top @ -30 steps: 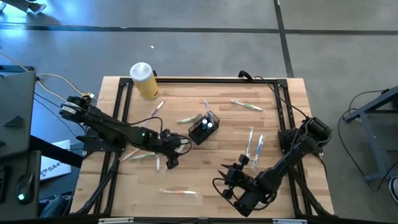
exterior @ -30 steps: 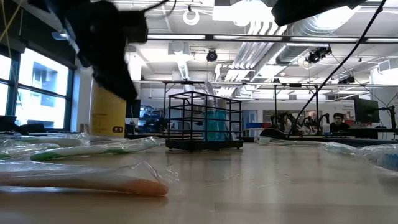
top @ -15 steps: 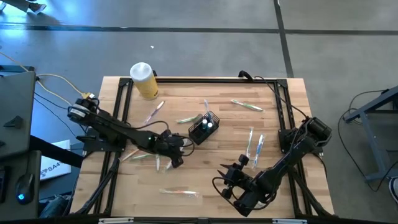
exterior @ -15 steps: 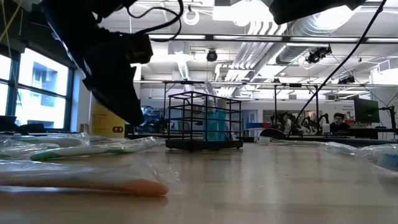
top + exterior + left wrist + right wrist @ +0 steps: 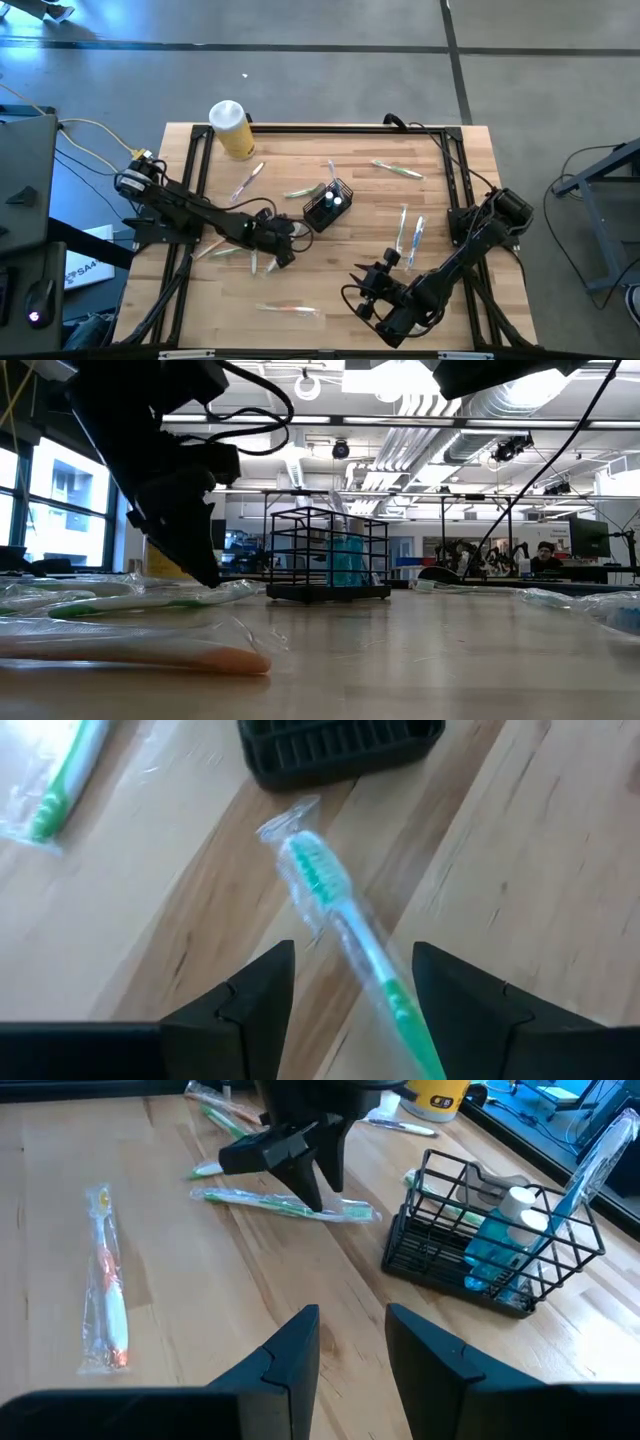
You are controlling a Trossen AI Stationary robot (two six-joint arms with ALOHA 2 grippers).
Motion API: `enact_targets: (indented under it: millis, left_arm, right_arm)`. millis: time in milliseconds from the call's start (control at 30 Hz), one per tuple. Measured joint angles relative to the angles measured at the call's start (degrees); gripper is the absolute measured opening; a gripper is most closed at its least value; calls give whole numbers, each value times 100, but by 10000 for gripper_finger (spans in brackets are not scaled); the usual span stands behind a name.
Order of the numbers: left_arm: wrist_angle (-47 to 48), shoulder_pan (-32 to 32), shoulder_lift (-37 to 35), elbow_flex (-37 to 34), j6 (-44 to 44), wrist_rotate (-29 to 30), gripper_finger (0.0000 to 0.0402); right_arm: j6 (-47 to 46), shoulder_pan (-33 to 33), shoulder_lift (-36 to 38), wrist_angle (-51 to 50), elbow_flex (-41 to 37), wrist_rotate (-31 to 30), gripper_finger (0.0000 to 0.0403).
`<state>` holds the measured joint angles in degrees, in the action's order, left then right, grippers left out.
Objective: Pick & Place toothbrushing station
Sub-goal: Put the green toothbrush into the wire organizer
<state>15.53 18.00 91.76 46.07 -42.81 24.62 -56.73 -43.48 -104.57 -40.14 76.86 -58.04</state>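
Left wrist view: left gripper (image 5: 345,985) jaws spread, straddling plastic-wrapped green toothbrush (image 5: 335,925), long axis running 11-to-5. Black slatted caddy (image 5: 340,748) at 12, just beyond, mid-bench. Right gripper (image 5: 350,1350) jaws parted, empty, farther off.

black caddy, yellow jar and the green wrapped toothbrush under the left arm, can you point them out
black caddy (image 5: 495,1245), right wrist view, on its wire side wall.
yellow jar (image 5: 236,139), high view, on its yellow body below the white lid.
green wrapped toothbrush (image 5: 340,915), left wrist view, on the neck just behind the bristle head.
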Motion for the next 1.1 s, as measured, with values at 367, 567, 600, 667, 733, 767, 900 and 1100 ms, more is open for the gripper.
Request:
enact_targets:
  millis: [367,567,600,667,733,767,900,1100]
  left_arm:
    - [-98,5,651,21,-399,-195,193]
    - [-91,4,714,21,-397,-279,122]
    - [-93,1,678,21,-369,-287,100]
    - [-94,0,600,19,-280,-337,49]
    - [-79,0,532,19,-291,-385,16]
    - [-53,0,487,15,-314,-446,14]
    - [116,67,253,6,-398,-736,9]
    - [276,480,-477,-22,-452,-734,0]
  right_arm:
    - [0,0,0,-7,0,-4,109]
    - [0,0,0,-22,0,-3,109]
    - [0,0,0,-22,0,-4,109]
    - [0,0,0,-24,0,0,109]
    - [-2,0,0,-26,0,7,109]
    - [-24,0,0,-26,0,7,109]
    - [-50,-2,0,-35,0,104,109]
    - [-164,-13,-103,-57,-7,133,109]
